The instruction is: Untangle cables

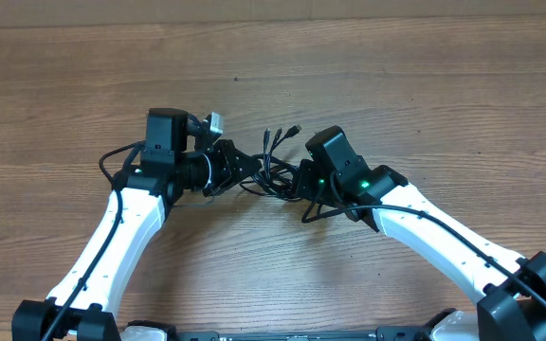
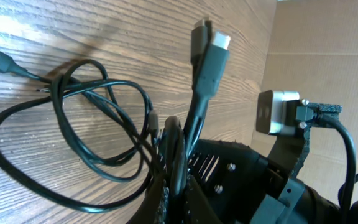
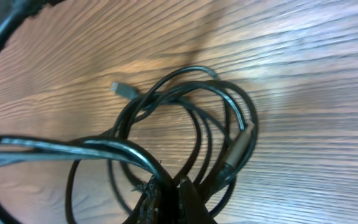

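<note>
Step in hand: first pull-apart. Cables in one knotted bundle held above tabletop, touching left end effector on its right side. Left end effector clamped tight on several strands. Right end effector, just beyond bundle, likewise pinched on strands. Next, probably: draw apart slowly, without cinching loops.

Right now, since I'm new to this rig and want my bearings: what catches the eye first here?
A knot of thin black cables hangs above the middle of the wooden table, with the left and right jaws shut on it from either side. In the left wrist view, two plug ends stick up from the tangle just above the jaws.
</note>
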Robot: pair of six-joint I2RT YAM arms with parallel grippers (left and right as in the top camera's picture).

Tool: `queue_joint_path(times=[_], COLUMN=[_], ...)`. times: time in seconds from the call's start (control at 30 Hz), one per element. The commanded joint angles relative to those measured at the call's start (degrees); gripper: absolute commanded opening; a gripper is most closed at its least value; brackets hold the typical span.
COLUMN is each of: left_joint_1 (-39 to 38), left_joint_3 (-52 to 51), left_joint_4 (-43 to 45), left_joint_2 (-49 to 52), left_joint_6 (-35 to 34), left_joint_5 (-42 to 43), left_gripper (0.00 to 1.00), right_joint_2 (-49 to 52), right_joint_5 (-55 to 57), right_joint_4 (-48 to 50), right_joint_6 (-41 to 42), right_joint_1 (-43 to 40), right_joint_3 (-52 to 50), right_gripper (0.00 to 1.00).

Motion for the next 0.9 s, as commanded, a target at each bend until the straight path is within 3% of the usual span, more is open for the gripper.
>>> queue_joint_path(times=[0.0, 0.57, 0.77, 0.87], left_joint_1=[1.2, 1.2, 1.2, 1.2], left_joint_3=[0.3, 0.3, 0.3, 0.3], left_joint_4=[0.5, -0.3, -1.5, -4.5], left_joint_2=[-0.6, -0.6, -0.6, -0.6], left_joint_6=[2.2, 6.4, 14.8, 16.7], left_joint_5=[-1.1, -1.1, -1.7, -8.8], left_gripper=[0.04, 0.04, 0.04, 0.04], right_joint_2=[0.1, 0.1, 0.1, 0.1], right_joint_5=[14.8, 23.9, 24.9, 25.3], right_joint_4=[-4.2, -9.7, -10.5, -10.8], right_joint_6=[0.2, 0.3, 0.3, 0.3], right_joint_1=[-1.4, -1.4, -1.4, -1.4], right_joint_3=[-1.0, -1.0, -1.0, -1.0], right_gripper=[0.04, 0.04, 0.04, 0.04])
